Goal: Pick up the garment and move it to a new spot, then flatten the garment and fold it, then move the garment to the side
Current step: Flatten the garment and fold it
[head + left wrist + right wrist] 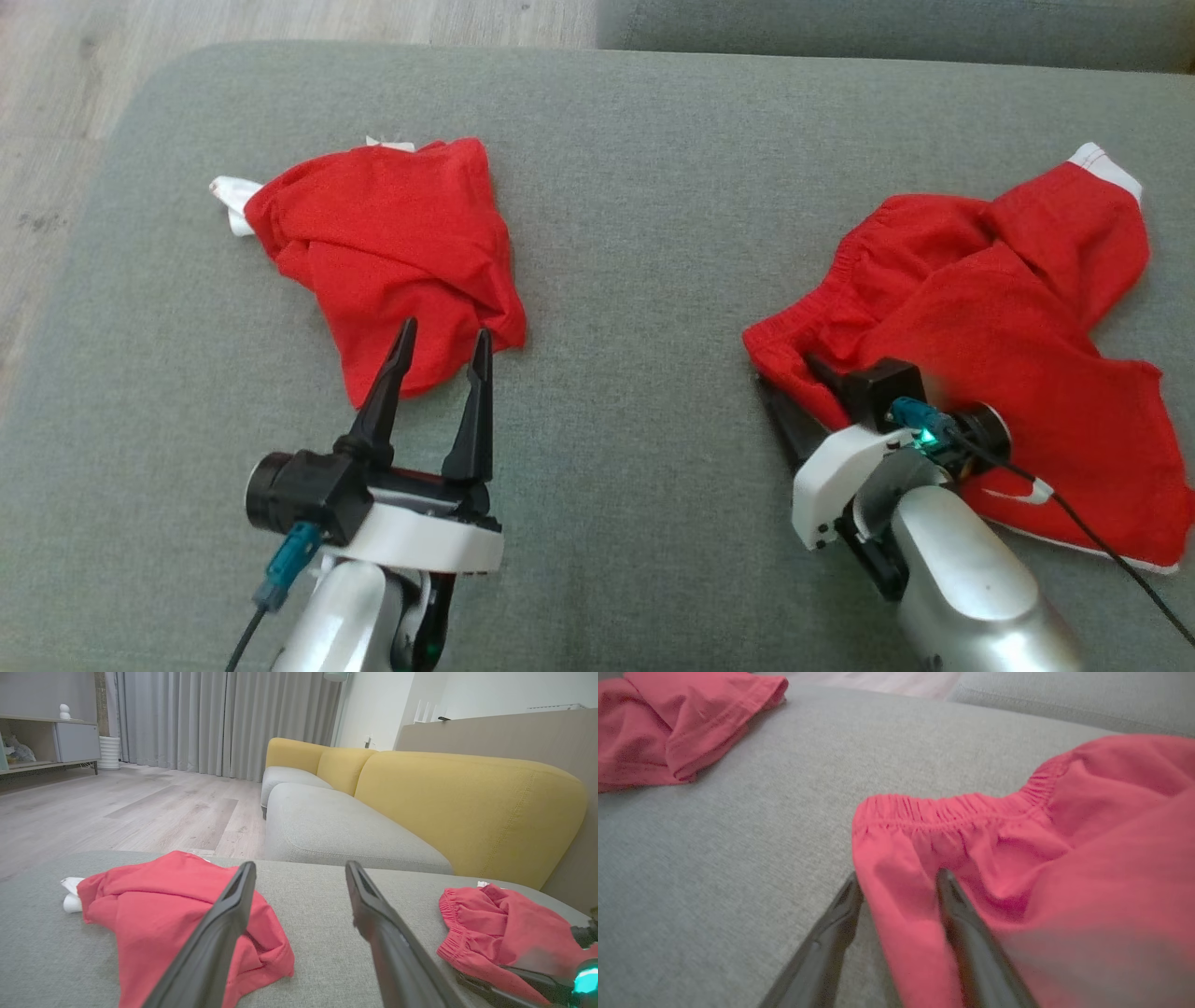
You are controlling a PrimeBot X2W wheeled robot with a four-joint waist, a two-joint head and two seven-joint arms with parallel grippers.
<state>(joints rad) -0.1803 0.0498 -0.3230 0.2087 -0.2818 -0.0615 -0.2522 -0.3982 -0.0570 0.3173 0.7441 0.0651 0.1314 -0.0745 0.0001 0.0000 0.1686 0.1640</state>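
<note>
Sprawling, crumpled red shorts (1008,308), white-trimmed

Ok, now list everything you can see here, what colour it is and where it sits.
crumpled garment: one, red with white bits, left part of the cushion
shorts: one, red with white trim and an elastic waistband, right part of the cushion
cushion: one, grey, under both garments
sofa: one, yellow back with grey seats, beyond the cushion
floor: one, pale wood, left of the sofa
curtains: one run, grey, back wall
cabinet: one, grey and wood, far left
left pincer: one, dark fingers, at the near edge of the crumpled garment, jaws open
right pincer: one, dark fingers, straddling the waistband corner of the shorts, jaws apart
</note>
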